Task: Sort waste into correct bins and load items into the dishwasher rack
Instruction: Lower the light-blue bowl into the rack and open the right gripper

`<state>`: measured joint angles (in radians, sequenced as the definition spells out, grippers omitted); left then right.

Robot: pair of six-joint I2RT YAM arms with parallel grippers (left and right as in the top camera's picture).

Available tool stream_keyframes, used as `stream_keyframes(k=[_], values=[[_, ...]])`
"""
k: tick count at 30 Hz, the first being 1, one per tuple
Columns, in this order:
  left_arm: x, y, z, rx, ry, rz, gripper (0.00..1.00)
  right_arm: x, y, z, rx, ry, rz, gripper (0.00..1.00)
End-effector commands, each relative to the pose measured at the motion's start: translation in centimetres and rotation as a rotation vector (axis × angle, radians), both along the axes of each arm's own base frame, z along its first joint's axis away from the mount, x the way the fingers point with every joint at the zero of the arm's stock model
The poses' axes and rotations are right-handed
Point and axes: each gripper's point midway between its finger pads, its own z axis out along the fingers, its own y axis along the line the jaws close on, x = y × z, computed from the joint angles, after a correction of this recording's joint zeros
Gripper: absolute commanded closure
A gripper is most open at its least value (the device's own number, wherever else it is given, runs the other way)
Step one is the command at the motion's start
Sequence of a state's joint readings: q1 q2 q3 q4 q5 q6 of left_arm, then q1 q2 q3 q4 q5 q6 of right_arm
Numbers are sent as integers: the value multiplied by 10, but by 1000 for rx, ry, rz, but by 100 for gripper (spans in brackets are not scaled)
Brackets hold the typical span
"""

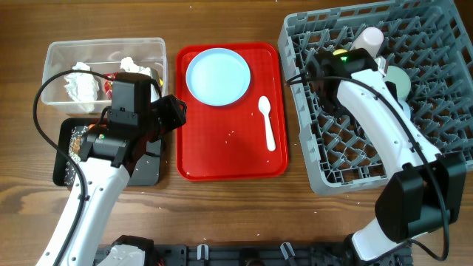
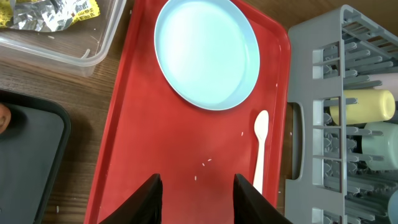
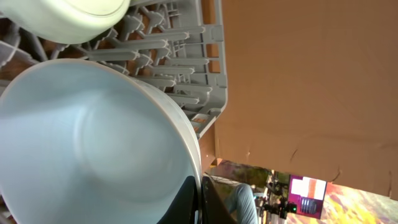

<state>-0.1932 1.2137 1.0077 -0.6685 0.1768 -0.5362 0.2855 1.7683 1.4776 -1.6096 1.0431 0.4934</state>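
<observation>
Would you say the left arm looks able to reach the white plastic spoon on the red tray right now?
Probably yes. The left gripper hovers open and empty over the flat red tray, and the white plastic spoon lies uncovered beside it, nothing between.

the red tray's (image 1: 222,148) near half lies open. the plate (image 1: 218,76) blocks its far half, the spoon (image 1: 267,122) its right side.

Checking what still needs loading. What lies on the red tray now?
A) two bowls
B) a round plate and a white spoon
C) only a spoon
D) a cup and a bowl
B: the pale blue plate and the white spoon lie apart on the red tray; the right gripper is shut on a bowl rim at the dishwasher rack.
</observation>
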Motion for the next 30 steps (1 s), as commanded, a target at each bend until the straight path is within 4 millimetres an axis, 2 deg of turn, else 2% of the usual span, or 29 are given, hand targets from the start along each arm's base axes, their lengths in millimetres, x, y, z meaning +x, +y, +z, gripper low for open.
stream_keyframes(k=[1,5,9,16,20,26,30], values=[[5,1,7,10,-24,-1,64,-4,7,-11,24,22,-6,96],[5,1,7,11,-24,-1,64,-12,1,-19,-21,48,-8,96],[5,1,7,11,-24,-1,64,-2,-5,-7,-121,4,35,96],[6,1,7,10,-27,0,64,-6,9,-24,-18,49,34,95],[6,2,7,13,-27,3,63,-14,14,-26,0,38,7,96],[6,2,7,13,-27,2,64,-22,13,-35,4,68,-5,96],[6,2,7,13,-27,2,63,-13,9,-28,-55,32,28,96]])
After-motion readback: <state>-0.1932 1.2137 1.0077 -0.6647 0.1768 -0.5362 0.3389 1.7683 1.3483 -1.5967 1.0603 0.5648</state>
